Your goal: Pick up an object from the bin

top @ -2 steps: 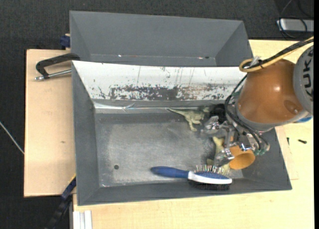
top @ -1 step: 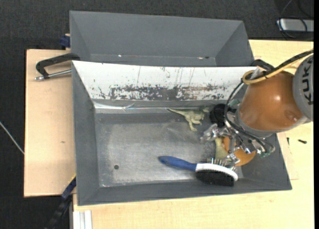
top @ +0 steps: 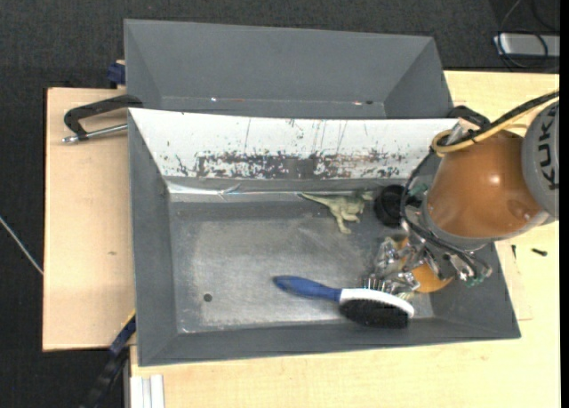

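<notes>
Gripper (top: pixel 402 266) low in the bin (top: pixel 249 246), can't tell if clenched or released. Blue-handled brush (top: pixel 356 301) just beside it, toy dino (top: pixel 345 209) farther off.

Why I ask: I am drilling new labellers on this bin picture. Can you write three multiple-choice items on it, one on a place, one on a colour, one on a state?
1. Where in the bin is the pale toy dinosaur?
A. in the front left corner
B. at the foot of the back wall, right of the middle
C. hanging over the rim

2. What colour is the handle of the brush?
A. red
B. yellow
C. blue

3. How does the brush rest?
A. lying flat on the floor
B. standing upright on its head
C. leaning on the left wall

Answers:
1 B, the dinosaur sits just below the back wall.
2 C, a blue handle runs into the black-and-white head.
3 A, its whole length lies on the floor near the front wall.
</notes>
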Controlling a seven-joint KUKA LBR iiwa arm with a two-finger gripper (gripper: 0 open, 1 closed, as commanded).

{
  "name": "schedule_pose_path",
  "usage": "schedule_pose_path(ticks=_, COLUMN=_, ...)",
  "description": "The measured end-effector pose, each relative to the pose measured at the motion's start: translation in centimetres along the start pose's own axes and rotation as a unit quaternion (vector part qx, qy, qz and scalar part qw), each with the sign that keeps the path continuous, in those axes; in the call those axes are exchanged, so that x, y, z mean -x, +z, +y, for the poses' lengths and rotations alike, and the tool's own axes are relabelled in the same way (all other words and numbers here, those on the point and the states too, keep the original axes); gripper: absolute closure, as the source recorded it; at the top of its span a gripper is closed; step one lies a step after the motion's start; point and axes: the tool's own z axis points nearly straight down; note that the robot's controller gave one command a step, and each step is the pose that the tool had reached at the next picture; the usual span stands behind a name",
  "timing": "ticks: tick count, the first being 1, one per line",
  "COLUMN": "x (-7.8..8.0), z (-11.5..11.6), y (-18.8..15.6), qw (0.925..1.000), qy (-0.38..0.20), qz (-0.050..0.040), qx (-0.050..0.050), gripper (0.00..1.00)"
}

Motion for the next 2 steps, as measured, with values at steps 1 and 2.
schedule_pose_path(ticks=1, x=-1.3, z=-7.5, y=-9.8, qw=0.9969, qy=-0.078, qz=-0.0014, qx=-0.004, gripper=1.00)
schedule_pose_path(ticks=2, x=-1.6, z=-7.5, y=-12.0, qw=0.9336, qy=-0.358, qz=-0.0003, qx=-0.001, gripper=1.00)
